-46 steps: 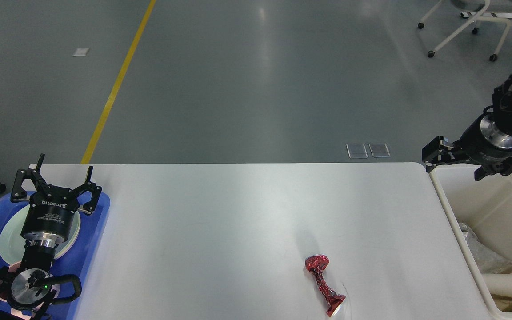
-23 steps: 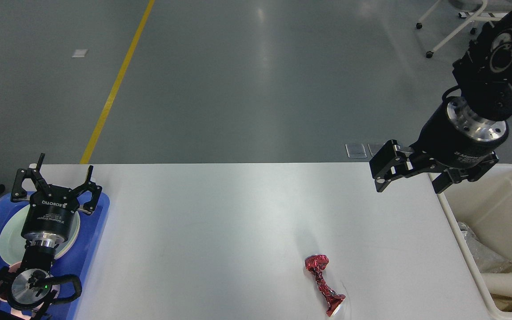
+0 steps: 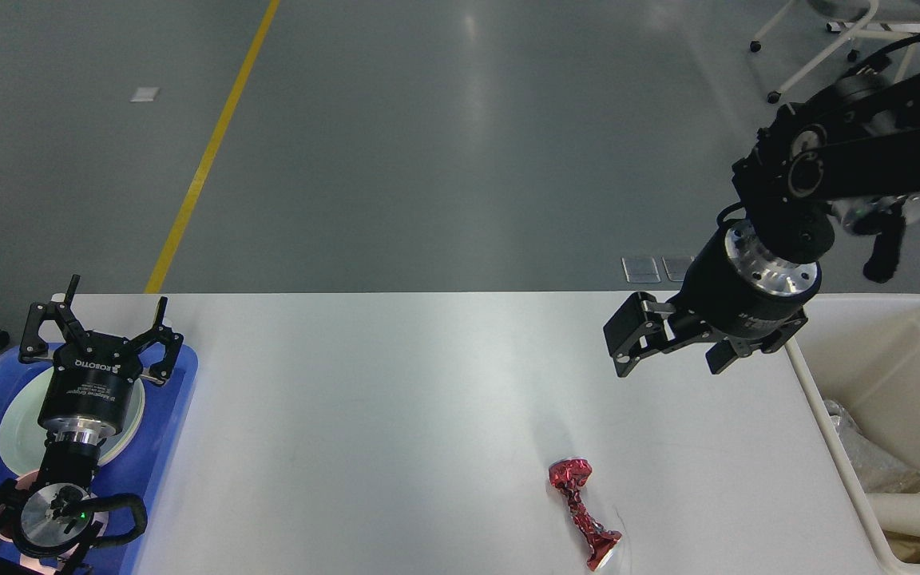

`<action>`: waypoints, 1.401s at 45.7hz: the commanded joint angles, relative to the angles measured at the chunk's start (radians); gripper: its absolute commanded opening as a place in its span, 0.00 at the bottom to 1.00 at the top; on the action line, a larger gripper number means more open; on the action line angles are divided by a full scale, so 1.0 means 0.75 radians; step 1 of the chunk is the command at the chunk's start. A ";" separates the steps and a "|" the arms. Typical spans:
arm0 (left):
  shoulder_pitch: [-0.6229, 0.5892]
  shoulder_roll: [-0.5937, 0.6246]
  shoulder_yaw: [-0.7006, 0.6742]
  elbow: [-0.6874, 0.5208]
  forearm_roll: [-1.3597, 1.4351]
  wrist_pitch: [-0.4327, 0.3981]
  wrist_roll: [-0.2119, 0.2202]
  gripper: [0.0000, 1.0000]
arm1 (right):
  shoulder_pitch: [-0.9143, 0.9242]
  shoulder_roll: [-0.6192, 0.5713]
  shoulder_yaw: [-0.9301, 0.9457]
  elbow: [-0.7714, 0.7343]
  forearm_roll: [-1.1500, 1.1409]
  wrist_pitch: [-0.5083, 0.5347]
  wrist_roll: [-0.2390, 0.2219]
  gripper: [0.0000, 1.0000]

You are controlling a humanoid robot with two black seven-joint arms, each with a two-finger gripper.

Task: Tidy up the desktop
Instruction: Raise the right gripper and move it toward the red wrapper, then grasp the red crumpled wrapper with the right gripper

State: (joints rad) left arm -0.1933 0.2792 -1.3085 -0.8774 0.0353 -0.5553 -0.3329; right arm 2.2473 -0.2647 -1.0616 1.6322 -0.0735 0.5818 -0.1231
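The white desktop (image 3: 396, 399) fills the middle of the head view. A crumpled red foil wrapper (image 3: 582, 511) lies on it near the front edge, right of centre. My right gripper (image 3: 669, 363) hangs open and empty above the desktop's right part, up and to the right of the wrapper and apart from it. My left gripper (image 3: 113, 307) is open and empty at the far left, held over a blue tray.
The blue tray (image 3: 180, 383) holds a pale plate (image 3: 13, 423) under my left arm. A cream bin (image 3: 797, 363) stands against the desktop's right edge, with crumpled plastic and a paper cup (image 3: 903, 511) inside. A wheeled chair (image 3: 835, 48) stands on the floor far right.
My right arm has swung left and slightly up, from over the cream bin to over the desktop's right part, gripper still open. The left arm and the wrapper have not moved.
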 commanded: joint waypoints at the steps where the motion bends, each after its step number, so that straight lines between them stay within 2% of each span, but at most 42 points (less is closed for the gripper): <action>1: 0.000 0.000 0.000 0.000 0.000 0.000 0.000 0.96 | -0.129 0.107 0.039 -0.006 -0.029 -0.174 -0.010 0.99; 9: 0.000 0.000 0.000 0.000 0.000 0.000 0.000 0.96 | -0.358 0.240 0.039 -0.076 -0.127 -0.358 -0.014 0.99; 22: 0.000 0.000 0.000 0.000 0.000 0.000 0.000 0.96 | -0.707 0.281 0.039 -0.237 -0.278 -0.532 -0.014 0.98; 44: 0.000 0.000 0.000 0.000 0.000 0.000 0.000 0.96 | -1.043 0.420 0.039 -0.436 -0.286 -0.614 -0.014 0.98; 64: 0.000 0.000 0.000 0.000 0.000 0.000 0.000 0.96 | -1.151 0.447 0.041 -0.517 -0.286 -0.647 -0.016 0.92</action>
State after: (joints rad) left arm -0.1933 0.2792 -1.3085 -0.8774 0.0353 -0.5553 -0.3329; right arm 1.3966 0.0652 -1.0308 1.2480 -0.2887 0.0980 -0.1349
